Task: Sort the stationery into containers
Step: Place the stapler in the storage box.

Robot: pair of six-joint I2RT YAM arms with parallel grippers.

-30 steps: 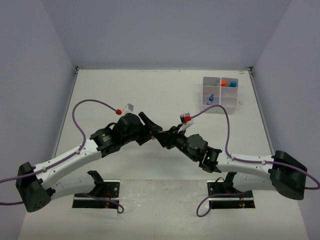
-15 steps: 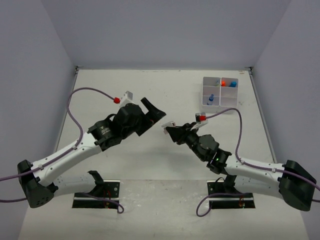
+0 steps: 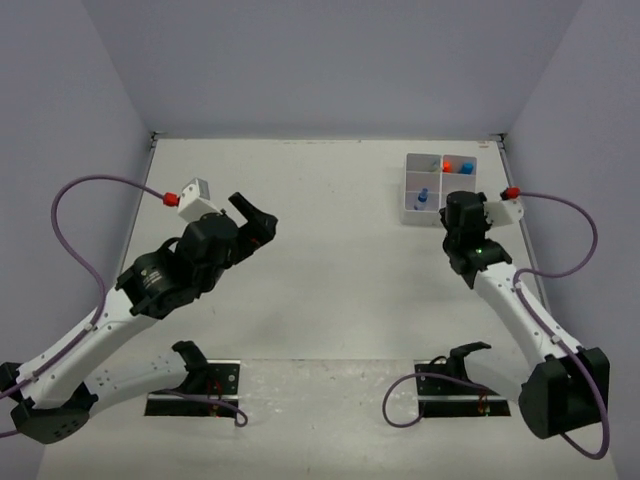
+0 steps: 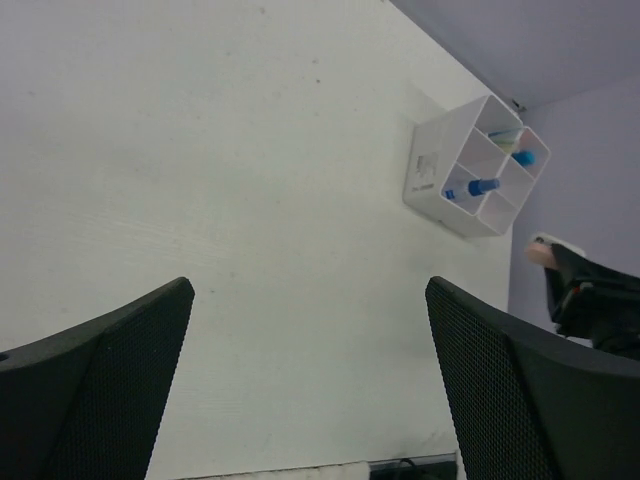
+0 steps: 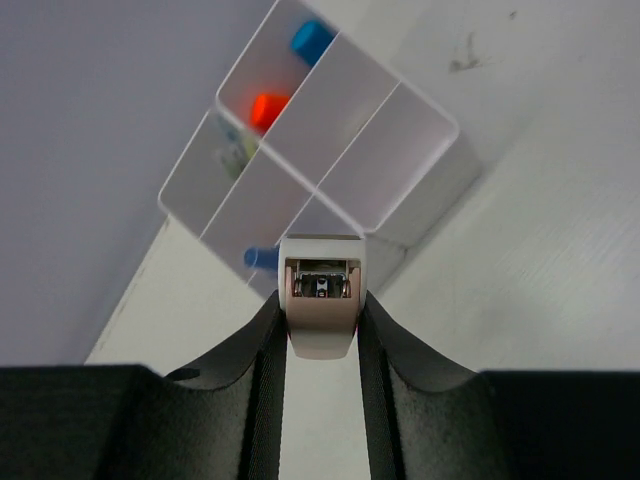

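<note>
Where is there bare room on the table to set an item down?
The wide table between the left gripper and the organiser is bare, as is the far strip. Crowded only at far right: the right gripper holds a pale piece by the organiser.

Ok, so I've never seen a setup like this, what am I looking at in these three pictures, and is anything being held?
Two robot arms are bolted at the near edge of a white table. One picture looks down from above; the other two come from a camera on each wrist. The left tool is open and empty. The right tool grips a small pale pink piece close to a white organiser box. Its compartments hold items with an orange cap and blue caps.
</note>
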